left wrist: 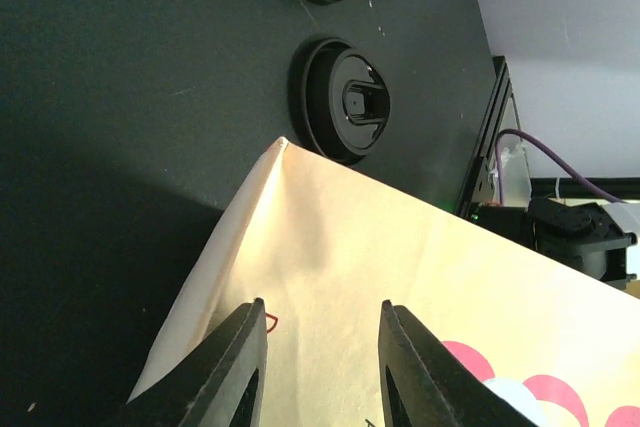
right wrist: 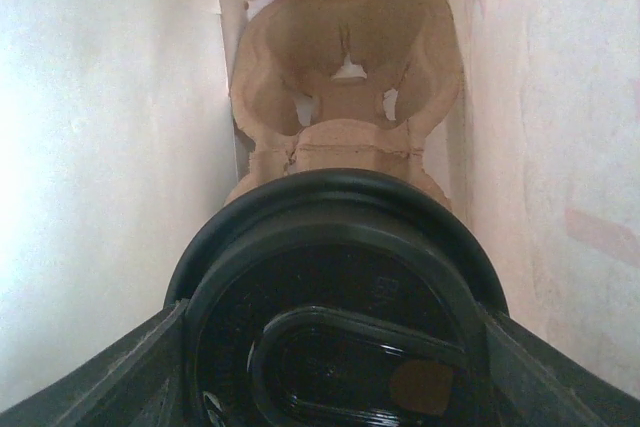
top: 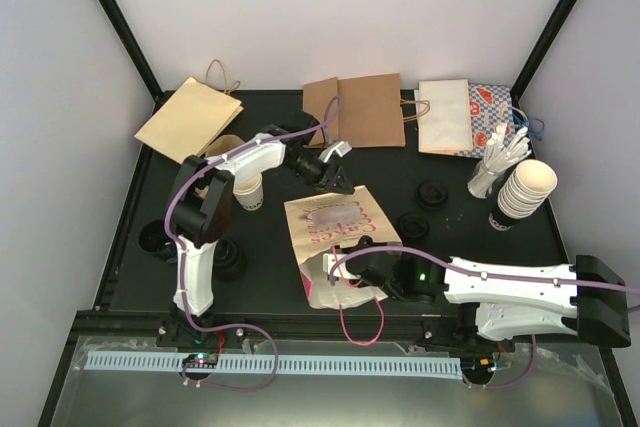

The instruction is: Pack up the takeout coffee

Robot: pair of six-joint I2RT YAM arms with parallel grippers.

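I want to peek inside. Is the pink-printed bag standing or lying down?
Lying down: the bag rests on the table, print facing up.

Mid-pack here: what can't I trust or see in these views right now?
Right wrist: black lid hides whatever sits under it; right gripper contact cut off at the bottom edge.
Top: cream bag swallows that gripper's tips.
Top: left arm covers part of the small white cup.
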